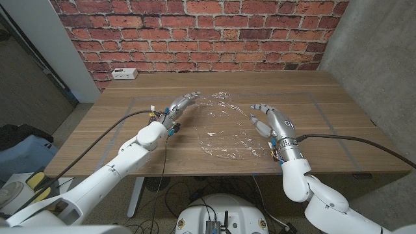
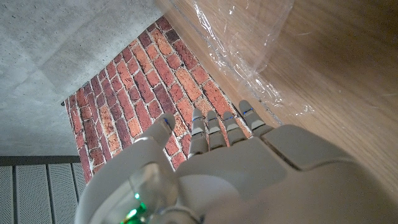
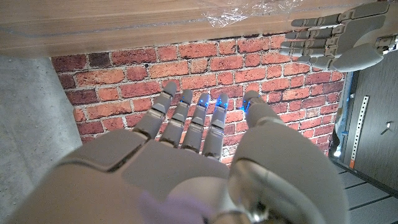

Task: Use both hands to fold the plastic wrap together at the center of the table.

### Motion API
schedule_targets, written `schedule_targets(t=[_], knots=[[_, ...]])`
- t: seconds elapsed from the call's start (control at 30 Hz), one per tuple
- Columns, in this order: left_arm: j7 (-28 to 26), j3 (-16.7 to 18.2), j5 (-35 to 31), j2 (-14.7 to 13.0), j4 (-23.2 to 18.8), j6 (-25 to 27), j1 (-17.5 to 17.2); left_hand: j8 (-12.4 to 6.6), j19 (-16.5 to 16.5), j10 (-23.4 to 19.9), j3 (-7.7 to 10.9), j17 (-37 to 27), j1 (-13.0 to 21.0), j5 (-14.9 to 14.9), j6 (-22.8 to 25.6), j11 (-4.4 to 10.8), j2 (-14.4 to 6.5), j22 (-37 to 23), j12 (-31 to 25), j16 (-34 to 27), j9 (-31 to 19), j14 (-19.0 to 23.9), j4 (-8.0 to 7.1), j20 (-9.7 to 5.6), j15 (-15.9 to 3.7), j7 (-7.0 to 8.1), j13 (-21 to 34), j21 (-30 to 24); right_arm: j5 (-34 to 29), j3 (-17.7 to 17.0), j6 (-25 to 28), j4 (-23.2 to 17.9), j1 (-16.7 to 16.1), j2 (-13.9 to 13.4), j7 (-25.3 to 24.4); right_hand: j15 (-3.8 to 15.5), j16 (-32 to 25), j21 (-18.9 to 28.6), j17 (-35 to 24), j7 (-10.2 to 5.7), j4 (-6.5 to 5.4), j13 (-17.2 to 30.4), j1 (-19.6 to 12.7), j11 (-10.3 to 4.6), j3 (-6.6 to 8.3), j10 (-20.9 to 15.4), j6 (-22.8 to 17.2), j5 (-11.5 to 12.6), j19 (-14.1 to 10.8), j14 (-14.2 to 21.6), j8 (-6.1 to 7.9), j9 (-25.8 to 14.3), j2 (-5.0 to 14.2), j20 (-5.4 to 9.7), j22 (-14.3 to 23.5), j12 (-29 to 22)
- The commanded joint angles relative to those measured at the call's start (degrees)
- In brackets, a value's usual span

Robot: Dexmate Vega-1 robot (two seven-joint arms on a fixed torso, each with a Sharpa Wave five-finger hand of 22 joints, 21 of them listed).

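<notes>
Plastic wrap [image 1: 226, 127] lies spread and crinkled on the wooden table [image 1: 325, 110], about the middle, between my two hands. My left hand [image 1: 179, 107] stands at the sheet's left edge, fingers straight and apart, holding nothing; fingertips sit right at the film's margin, though I cannot tell whether they touch it. My right hand [image 1: 270, 122] is set at the opposite edge, fingers partly curled and empty. I judge the placement deliberate: one hand per side, so each can catch its edge and bring the halves in toward the centre. The fold itself looks not yet begun. In the left wrist view the film's wrinkled border [image 2: 261, 56] shows just beyond my fingertips [image 2: 245, 115], against the brick wall [image 2: 155, 81]. In the right wrist view a strip of crumpled film shows along the table edge [image 3: 261, 11], with my left hand across from it [image 3: 336, 46]. Hard to make out: the wrap is clear, so its true outline fades into the wood grain, and any overlapping layers are unreadable. A white box sits at the far left corner.
</notes>
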State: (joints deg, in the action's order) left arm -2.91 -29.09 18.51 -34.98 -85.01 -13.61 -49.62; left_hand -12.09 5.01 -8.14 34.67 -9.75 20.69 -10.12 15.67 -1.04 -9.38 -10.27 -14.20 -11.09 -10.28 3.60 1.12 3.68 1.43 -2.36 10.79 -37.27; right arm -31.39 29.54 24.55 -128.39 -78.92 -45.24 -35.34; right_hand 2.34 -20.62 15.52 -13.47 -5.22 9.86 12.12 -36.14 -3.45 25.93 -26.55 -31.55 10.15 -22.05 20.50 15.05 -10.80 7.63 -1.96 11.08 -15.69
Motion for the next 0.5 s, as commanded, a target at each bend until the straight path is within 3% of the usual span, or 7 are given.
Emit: schedule_targets(t=[0.03, 0.5], knots=[[0.0, -0.2, -0.6, -0.3, -0.8, 0.3, -0.2, -0.04, -0.3, -0.6, 0.16, -0.1, 0.1, 0.1, 0.3, -0.29, 0.2, -0.2, -0.2, -0.1, -0.2, 0.3, 0.22, -0.02, 0.02, -0.01, 0.3, 0.1, -3.3, 0.2, 2.9, -2.5, -2.0, -1.1, 3.5, 6.66, -0.5, 0.6, -0.2, 0.06, 0.44, 0.2, -1.7, -0.14, 0.18, -0.9, -0.9, 0.0, -0.5, 0.5, 0.32, -0.3, 0.04, -0.16, 0.1, -0.3], [-0.1, -0.2, -0.9, -0.7, -2.1, 0.5, -0.9, 0.25, -0.4, -0.8, 0.22, -0.1, -0.1, 0.1, 0.5, -0.32, 0.3, -0.2, 0.0, 0.1, -0.2, 0.5, 0.26, 0.03, -0.01, 0.04, 0.3, 0.3, -5.4, 0.9, 5.6, -4.9, -3.8, -2.4, 6.9, 6.59, -0.6, 0.7, 0.0, 0.53, 0.73, 0.2, -5.3, -0.18, -0.04, -1.8, -3.6, 0.0, -1.0, 0.7, 0.66, -0.4, -0.83, -0.77, 0.1, -0.1]])
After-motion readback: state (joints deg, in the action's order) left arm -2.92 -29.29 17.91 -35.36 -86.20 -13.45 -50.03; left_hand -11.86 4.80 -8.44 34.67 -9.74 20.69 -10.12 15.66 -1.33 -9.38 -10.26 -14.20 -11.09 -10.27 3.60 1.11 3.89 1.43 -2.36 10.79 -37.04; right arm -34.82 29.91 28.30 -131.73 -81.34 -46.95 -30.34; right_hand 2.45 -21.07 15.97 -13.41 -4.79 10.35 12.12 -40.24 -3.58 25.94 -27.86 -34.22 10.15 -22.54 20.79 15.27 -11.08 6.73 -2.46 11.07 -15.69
